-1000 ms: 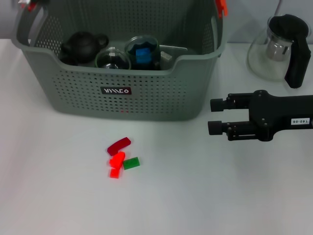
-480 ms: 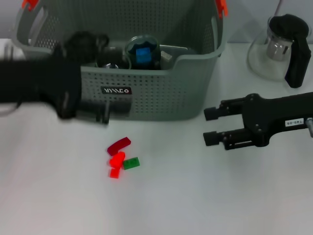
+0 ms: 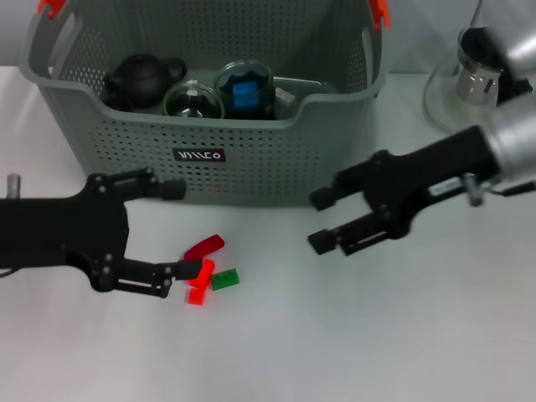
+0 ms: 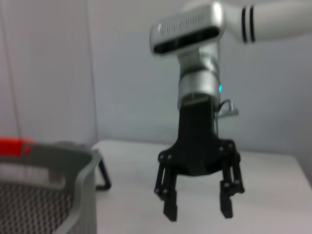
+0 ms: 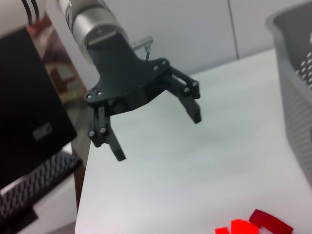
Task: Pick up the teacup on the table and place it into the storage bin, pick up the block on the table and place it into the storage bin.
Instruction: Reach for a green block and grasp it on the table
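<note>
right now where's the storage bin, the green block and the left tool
storage bin (image 3: pixel 251 167), head view, on its perforated front wall beside the black label.
green block (image 3: pixel 224 280), head view, on the middle of its top face.
left tool (image 3: pixel 184 230), head view, midway between its two open fingertips.

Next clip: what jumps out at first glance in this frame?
Two black grippers face each other over the white table: the left gripper, open, beside a small cluster of red and green blocks, and the right gripper, also open, coming in from the other side. Behind them stands the grey-green storage bin, already holding a dark teapot and glassware, with a glass teapot outside it at far right.
</note>
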You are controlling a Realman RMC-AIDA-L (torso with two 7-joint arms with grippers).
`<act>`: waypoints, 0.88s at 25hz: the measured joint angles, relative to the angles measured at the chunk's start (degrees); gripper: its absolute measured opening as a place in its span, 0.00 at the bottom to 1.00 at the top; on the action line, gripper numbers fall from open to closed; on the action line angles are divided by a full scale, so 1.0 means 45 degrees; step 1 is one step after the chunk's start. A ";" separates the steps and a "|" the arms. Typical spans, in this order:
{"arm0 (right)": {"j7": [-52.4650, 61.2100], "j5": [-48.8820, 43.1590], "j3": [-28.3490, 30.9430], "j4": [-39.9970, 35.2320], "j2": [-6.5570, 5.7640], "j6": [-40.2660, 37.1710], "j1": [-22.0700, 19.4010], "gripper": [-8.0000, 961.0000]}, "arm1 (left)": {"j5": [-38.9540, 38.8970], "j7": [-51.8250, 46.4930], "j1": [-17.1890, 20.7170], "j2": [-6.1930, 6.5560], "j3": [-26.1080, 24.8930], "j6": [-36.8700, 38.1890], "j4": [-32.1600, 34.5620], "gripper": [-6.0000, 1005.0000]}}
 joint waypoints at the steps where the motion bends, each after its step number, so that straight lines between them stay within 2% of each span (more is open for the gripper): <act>1: 0.0069 -0.0215 -0.0113 0.0000 0.0094 0.0170 0.0211 0.76 | 0.0162 0.0037 0.0094 -0.0026 -0.0034 -0.0111 -0.0005 0.96; 6: 0.0492 -0.0854 -0.1224 -0.0001 0.0647 0.1299 0.0999 0.76 | 0.0763 0.0082 0.0285 -0.0087 -0.0605 -0.0465 -0.0281 0.96; 9: 0.0782 -0.0894 -0.2032 0.0113 0.0843 0.2038 0.1137 0.76 | 0.0953 0.0152 0.0381 -0.0065 -0.1049 -0.0578 -0.0399 0.96; 13: 0.1114 -0.0687 -0.3108 0.0638 0.0961 0.3035 0.1210 0.76 | 0.1547 0.0294 0.0445 -0.0040 -0.1529 -0.0624 -0.0374 0.96; 22: 0.1205 0.1481 -0.6136 0.1925 0.1035 0.5451 0.1231 0.76 | 0.1881 0.0535 0.0433 -0.0018 -0.1797 -0.0702 -0.0402 0.96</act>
